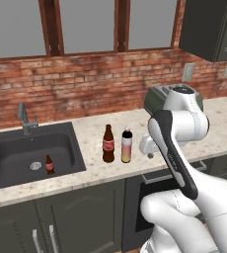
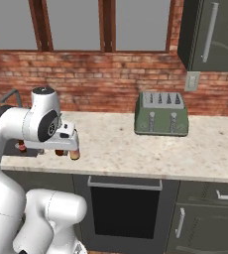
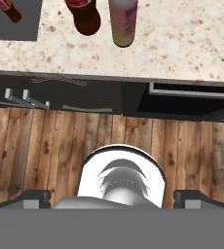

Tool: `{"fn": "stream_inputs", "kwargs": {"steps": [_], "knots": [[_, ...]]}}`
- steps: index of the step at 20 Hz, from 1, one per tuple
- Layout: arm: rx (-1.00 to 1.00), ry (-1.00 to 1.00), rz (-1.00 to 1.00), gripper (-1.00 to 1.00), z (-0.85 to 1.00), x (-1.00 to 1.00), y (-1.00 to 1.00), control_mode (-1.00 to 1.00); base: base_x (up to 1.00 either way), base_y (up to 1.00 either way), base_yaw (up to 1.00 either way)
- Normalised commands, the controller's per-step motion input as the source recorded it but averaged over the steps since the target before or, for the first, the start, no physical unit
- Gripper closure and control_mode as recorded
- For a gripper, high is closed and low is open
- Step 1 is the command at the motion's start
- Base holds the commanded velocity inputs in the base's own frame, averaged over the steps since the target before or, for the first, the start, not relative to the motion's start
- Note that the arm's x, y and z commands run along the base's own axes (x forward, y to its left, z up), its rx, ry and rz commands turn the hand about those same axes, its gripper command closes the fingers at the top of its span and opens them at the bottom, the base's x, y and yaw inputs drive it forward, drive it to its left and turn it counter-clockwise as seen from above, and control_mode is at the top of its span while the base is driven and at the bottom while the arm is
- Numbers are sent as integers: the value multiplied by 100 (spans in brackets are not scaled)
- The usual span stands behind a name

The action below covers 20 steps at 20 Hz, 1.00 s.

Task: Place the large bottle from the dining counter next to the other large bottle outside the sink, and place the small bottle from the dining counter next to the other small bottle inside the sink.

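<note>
The large bottle [image 1: 127,145], with its black cap and yellow-to-pink body, stands upright on the worktop right beside the tall dark brown bottle [image 1: 108,144], just right of the sink [image 1: 17,148]. One short brown bottle [image 1: 49,164] stands inside the basin near the drain. My gripper [image 1: 147,145] hangs a little to the right of the yellow bottle, apart from it. In the hand view my gripper [image 3: 114,198] is open with nothing between its far-apart fingertips [image 3: 36,197]; the yellow bottle [image 3: 122,22] and the brown bottle [image 3: 84,14] sit at the top. The dining counter and its small bottle are out of view.
A green toaster [image 2: 161,114] stands at the back of the worktop, right of my arm. The faucet [image 1: 24,118] rises behind the sink. Dark cabinets and an oven [image 2: 126,208] front the counter, and a wall cabinet [image 2: 212,34] hangs at upper right. Wooden floor [image 3: 46,141] lies below.
</note>
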Motion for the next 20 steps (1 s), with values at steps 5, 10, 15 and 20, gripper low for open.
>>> {"fn": "stream_inputs", "kwargs": {"steps": [5, 10, 15, 20], "knots": [[0, 0, 0, -100, 0, 0, 0, -100, 0, 0, 0], [0, 0, 0, -100, 0, 0, 0, 100, 0, 0, 0], [0, 0, 0, -100, 0, 0, 0, 100, -33, -6, -3], [0, 0, 0, -100, 0, 0, 0, 100, -99, -22, -16]]}}
